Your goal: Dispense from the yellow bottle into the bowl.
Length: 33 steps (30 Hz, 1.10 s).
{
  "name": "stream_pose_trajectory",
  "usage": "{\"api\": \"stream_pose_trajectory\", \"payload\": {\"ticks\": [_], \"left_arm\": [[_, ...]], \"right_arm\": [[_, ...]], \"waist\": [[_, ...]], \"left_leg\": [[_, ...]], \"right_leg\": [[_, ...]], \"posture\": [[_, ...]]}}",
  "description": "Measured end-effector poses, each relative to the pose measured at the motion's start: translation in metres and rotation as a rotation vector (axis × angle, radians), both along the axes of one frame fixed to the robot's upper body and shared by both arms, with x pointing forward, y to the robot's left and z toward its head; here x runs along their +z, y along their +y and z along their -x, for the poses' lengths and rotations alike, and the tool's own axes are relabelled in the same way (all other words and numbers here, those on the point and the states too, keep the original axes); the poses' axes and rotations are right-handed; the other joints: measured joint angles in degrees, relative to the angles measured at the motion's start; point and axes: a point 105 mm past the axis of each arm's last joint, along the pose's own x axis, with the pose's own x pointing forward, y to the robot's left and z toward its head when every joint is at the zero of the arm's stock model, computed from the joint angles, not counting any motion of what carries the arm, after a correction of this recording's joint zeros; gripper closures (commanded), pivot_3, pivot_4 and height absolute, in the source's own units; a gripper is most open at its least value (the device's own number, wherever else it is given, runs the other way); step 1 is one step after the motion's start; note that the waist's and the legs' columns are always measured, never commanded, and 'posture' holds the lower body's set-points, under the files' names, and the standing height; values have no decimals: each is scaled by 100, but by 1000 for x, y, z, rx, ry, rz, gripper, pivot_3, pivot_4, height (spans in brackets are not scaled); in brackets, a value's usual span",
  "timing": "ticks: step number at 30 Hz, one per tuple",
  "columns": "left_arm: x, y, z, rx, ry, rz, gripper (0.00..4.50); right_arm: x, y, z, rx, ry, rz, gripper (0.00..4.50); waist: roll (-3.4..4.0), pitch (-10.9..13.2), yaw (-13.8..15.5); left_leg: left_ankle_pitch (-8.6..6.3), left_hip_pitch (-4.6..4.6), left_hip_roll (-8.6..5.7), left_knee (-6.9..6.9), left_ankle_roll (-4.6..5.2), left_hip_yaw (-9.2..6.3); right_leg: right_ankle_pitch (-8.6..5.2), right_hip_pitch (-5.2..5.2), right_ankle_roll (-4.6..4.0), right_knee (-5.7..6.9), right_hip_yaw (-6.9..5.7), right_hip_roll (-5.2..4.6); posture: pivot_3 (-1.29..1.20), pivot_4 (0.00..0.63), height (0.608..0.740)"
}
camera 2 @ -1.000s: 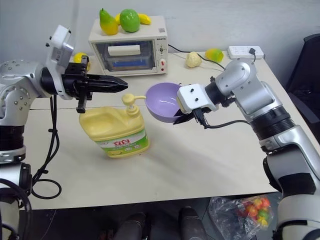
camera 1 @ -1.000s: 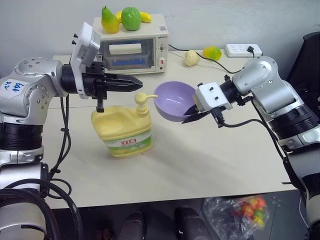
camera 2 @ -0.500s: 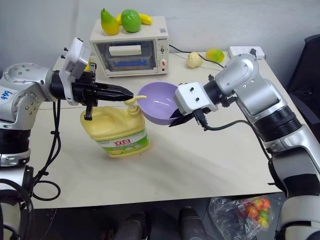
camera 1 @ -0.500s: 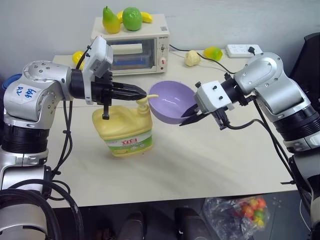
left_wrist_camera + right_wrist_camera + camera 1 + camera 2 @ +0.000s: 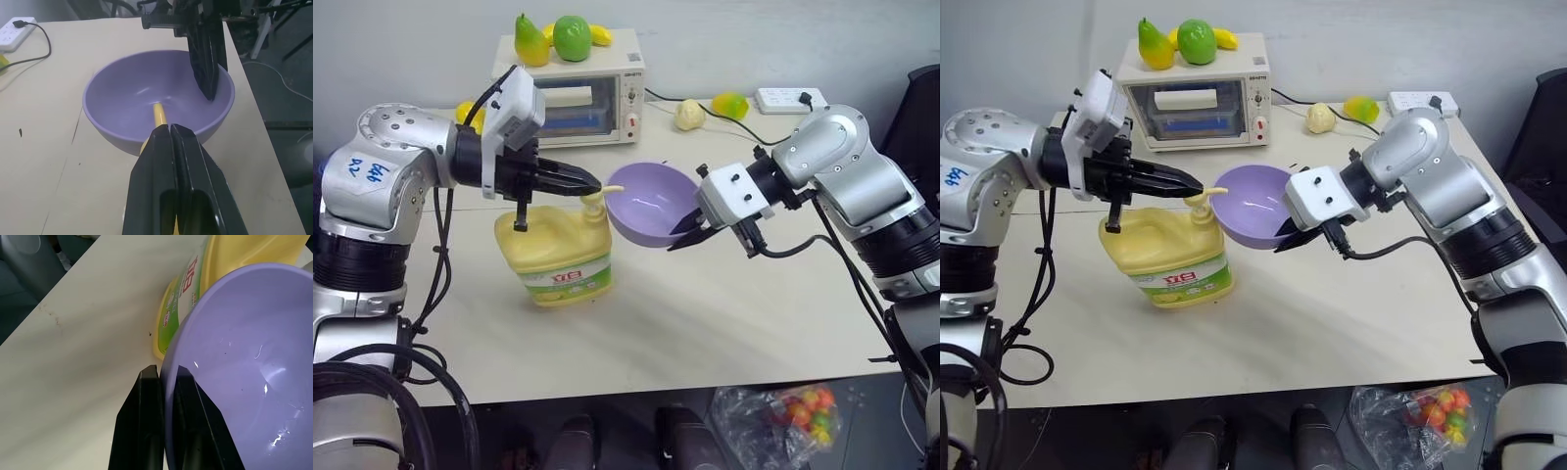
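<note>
Right hand (image 5: 682, 231) clamped on bowl (image 5: 651, 201) rim

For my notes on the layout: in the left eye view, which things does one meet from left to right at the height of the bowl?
Left gripper → yellow bottle's pump → bowl → right gripper.

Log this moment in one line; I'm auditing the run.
left gripper: shut, on yellow bottle pump | right gripper: shut on bowl rim | spout over bowl
</note>
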Motion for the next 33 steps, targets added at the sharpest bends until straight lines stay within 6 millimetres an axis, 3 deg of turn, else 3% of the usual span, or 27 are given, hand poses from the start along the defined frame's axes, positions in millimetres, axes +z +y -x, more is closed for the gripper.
{"api": "stream_pose_trajectory", "payload": {"ticks": [13,24,33], "left_arm": [[11,1,-15,59,102,11,4443],[10,6,3,11,57,-76,4443],[9,6,-2,16,6,-103,4443]], "right_arm": [[-4,-6,-7,-7,-41,32,4500],[-8,-6,-7,2,-44,45,4500],[-9,-6,-6,10,-38,44,4500]], "waist": [[0,0,-13],[0,0,-9],[0,0,-8]], "left_leg": [[0,-4,0,-2,1,2],[1,-17,-1,0,0,4],[1,-14,-1,7,0,5]], "right_leg": [[0,-12,0,6,-4,2],[0,-29,0,10,-2,-1],[0,-25,0,18,-3,0]], "posture": [[0,150,740],[0,150,740],[0,150,740]]}}
